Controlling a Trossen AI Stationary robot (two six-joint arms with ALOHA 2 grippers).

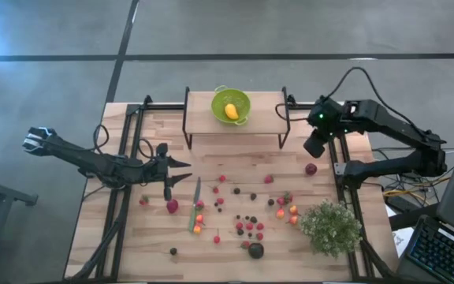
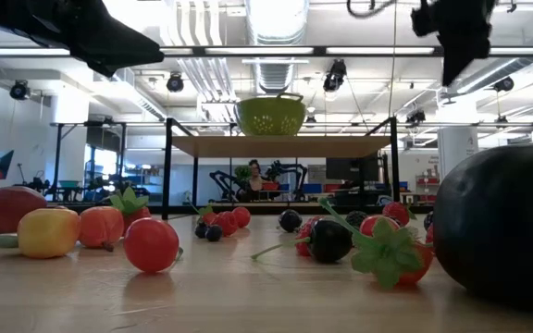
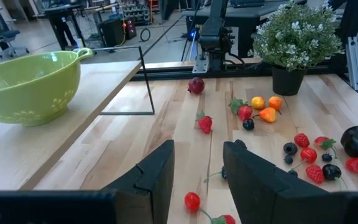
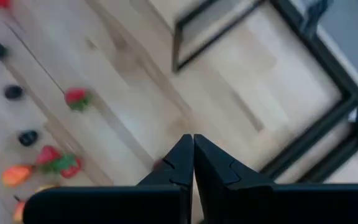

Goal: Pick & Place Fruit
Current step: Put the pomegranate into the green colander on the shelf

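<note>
Fruit (image 1: 249, 226) right of — left gripper (image 1: 181, 173)

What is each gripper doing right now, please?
Left gripper: open, holding nothing, above the table's left side.
Right gripper: shut, empty, raised near the shelf.

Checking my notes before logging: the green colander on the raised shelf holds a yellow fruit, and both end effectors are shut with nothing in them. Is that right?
Not quite. The green colander on the raised shelf does hold a yellow fruit, and the right end effector is shut and empty. But the left end effector is open, as the left wrist view shows.
</note>
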